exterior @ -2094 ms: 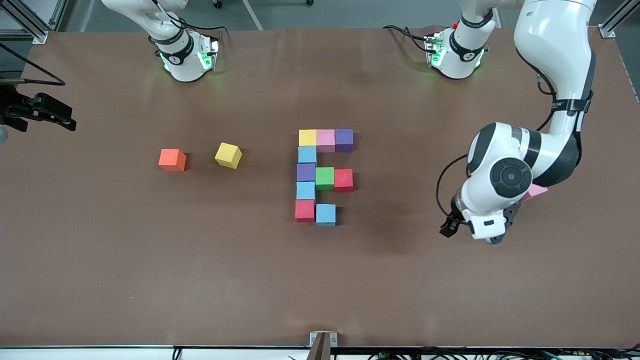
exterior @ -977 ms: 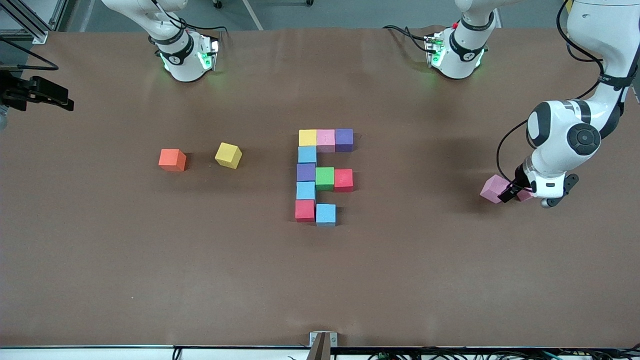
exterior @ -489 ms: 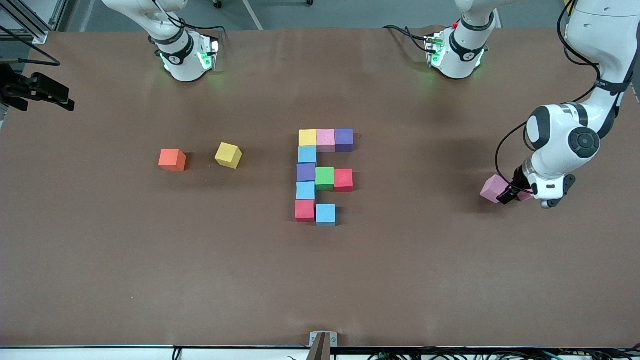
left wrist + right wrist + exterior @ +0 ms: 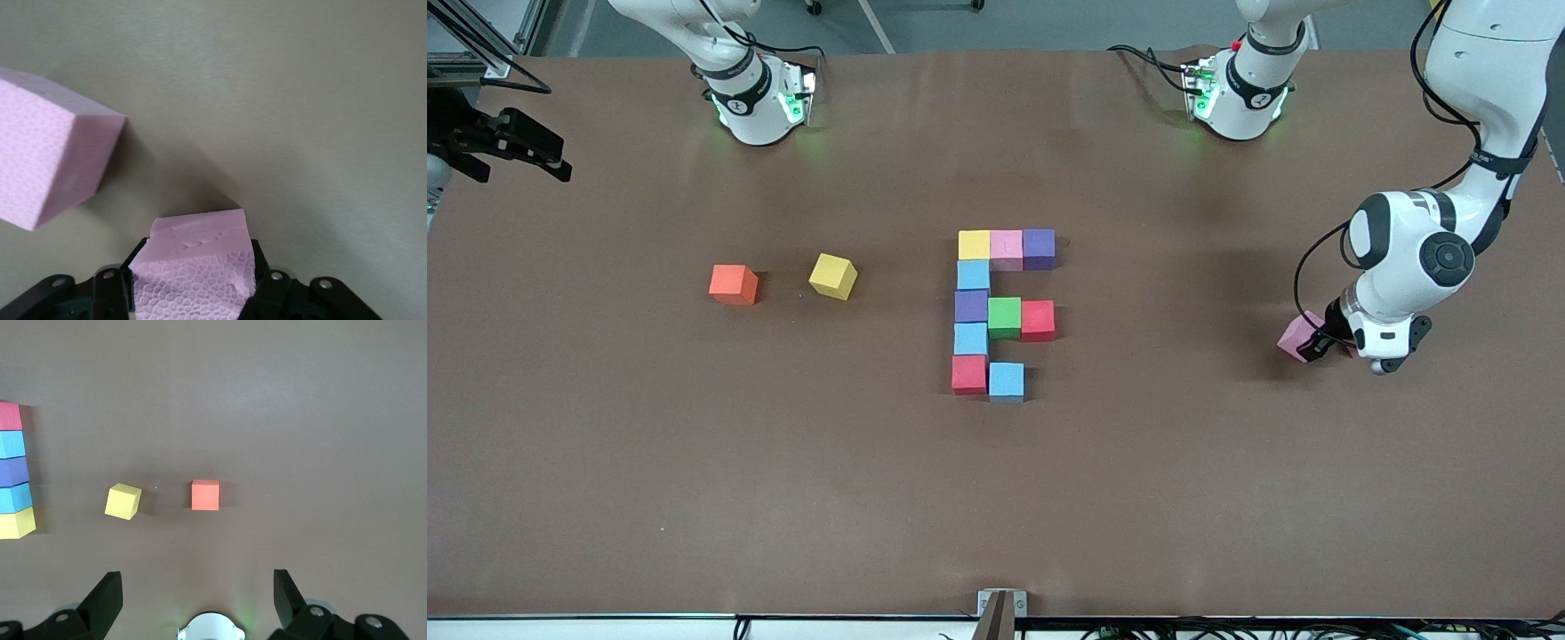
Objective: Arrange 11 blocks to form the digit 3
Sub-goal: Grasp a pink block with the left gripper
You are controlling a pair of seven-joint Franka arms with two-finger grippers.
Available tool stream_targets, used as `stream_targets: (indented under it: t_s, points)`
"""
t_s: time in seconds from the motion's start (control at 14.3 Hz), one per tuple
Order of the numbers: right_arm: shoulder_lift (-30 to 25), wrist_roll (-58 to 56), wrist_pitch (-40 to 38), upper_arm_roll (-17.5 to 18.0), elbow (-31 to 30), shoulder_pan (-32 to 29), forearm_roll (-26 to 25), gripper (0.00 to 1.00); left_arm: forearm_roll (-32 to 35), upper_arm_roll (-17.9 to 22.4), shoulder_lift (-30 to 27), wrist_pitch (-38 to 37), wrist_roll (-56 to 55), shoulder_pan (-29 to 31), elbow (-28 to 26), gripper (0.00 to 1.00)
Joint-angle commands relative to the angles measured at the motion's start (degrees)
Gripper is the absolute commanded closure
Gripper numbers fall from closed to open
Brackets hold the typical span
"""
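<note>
Nearest the front camera, the digit's last row has a red cube (image 4: 968, 373) and a blue cube (image 4: 1006, 380), with one place open beside the blue (as we judge it).

A little farther, at the left arm's end of the table (image 4: 996, 516), the left gripper (image 4: 193, 288) has its jaws drawn in on the flat sides of a held pink cube (image 4: 197, 250), low at the tabletop. A spare pink cube (image 4: 1294, 335) lies just beside it, apart. We expect the dimpled foam to be very light, soft and grippy, so it should dent rather than slip. A gentle hold on two parallel faces suits it.

Farther on we count the rest of the digit:
- two more blue cubes (image 4: 970, 338)
- two purple cubes (image 4: 970, 306)
- one green cube (image 4: 1004, 316)
- a second red cube (image 4: 1038, 320)
- a yellow cube (image 4: 974, 244)
- a pink cube (image 4: 1006, 249)

That makes ten placed. Three pinks show in all.

Toward the right arm's end sit a loose yellow cube (image 4: 833, 276) and an orange cube (image 4: 733, 284). Over that end's edge the right gripper (image 4: 197, 600) waits, jaws spread wide and empty.
</note>
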Motion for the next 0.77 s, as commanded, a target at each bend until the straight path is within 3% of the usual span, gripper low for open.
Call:
stream_targets:
  t_s: [0.0, 0.21, 0.49, 0.7]
  points:
    - [-1.6, -0.6, 2.0, 0.2, -1.8, 0.1, 0.2, 0.0, -1.1, -2.8, -0.1, -0.8, -3.2, -0.2, 2.8, 0.81]
    - [-1.6, -0.6, 3.5, 0.0, -1.6, 0.2, 0.1, 0.0, -1.1, -5.0, 2.5, -6.6, -11.4, -4.0, 11.1, 0.79]
    - [-1.7, -0.2, 3.2, 0.2, -1.6, 0.4, 0.5, 0.0, -1.0, -4.9, 11.4, -11.9, -29.6, -14.5, 26.2, 0.8]
    - [-1.6, -0.2, 3.3, 0.2, -1.7, 0.4, 0.9, 0.0, -0.9, -4.9, 15.7, -14.2, -39.1, -19.4, 33.1, 0.8]
